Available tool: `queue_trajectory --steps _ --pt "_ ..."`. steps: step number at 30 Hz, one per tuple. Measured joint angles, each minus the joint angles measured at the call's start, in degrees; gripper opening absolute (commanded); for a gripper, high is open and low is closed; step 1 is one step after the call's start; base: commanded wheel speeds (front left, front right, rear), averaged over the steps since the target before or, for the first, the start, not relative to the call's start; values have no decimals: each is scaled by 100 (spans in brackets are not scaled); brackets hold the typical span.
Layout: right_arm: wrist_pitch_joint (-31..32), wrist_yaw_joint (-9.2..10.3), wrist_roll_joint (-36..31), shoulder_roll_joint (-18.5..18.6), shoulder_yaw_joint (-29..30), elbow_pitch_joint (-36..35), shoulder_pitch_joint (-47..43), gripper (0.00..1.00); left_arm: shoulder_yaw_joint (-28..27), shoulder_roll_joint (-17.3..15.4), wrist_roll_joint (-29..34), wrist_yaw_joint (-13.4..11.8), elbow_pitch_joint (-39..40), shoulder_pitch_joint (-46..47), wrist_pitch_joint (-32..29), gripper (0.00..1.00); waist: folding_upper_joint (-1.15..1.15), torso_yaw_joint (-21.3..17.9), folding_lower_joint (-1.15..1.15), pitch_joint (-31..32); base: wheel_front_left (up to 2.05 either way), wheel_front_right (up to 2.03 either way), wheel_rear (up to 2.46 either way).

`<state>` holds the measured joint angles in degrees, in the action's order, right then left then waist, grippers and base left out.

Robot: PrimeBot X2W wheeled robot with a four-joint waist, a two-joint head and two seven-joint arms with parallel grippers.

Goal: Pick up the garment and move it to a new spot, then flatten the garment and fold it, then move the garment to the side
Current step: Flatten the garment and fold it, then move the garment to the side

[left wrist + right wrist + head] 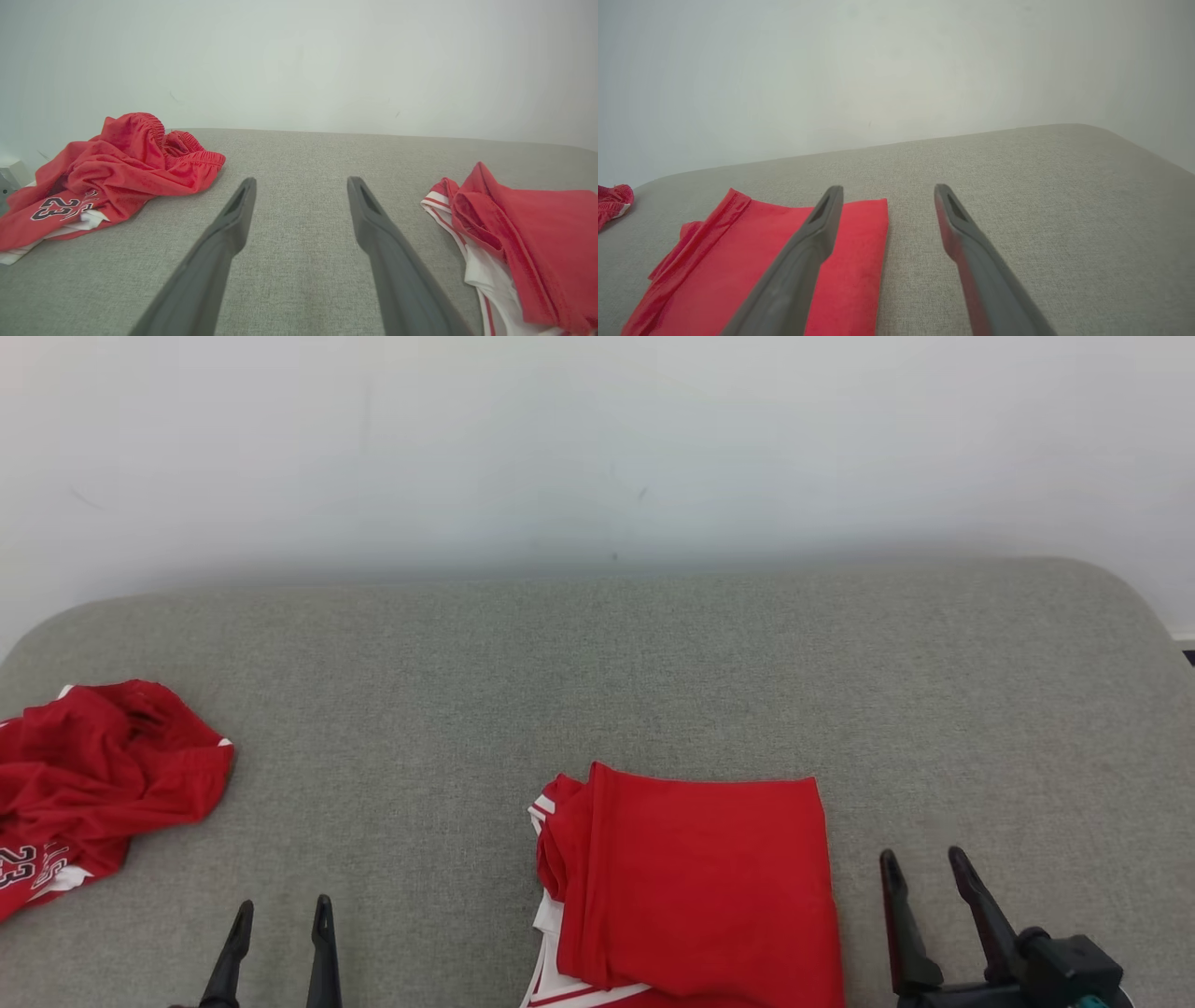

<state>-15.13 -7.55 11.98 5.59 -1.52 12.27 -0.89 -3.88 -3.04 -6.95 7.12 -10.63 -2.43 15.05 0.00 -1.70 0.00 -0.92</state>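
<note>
Folded red fabric garment with white trim (695, 887): lies as a neat rectangle at the lower centre of the head view, flat on the grey woven padded surface (597, 663). Fold judged complete; the move to the side is not yet done. Right gripper (922, 855) sits just right of the garment's edge, jaws wide, holding nothing, probably placed for a grasp on that edge. Left gripper (285, 903), lower left, is equally wide and empty, clear of the cloth. Crumpled red garment printed 23 (93, 784) rests at the left edge, well apart.
</note>
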Motion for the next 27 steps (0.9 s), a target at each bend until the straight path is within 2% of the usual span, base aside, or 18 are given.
queue_trajectory --steps 8,27 --pt "0 0 0 -143 345 -40 -238 100 53 -1 31 29 -83 -242 0 100 0 -24 0 55 0 0 0" --pt "0 0 -19 -185 237 148 -288 100 131 -82 91 38 -156 -344 0 100 0 55 0 94 0 0 0"
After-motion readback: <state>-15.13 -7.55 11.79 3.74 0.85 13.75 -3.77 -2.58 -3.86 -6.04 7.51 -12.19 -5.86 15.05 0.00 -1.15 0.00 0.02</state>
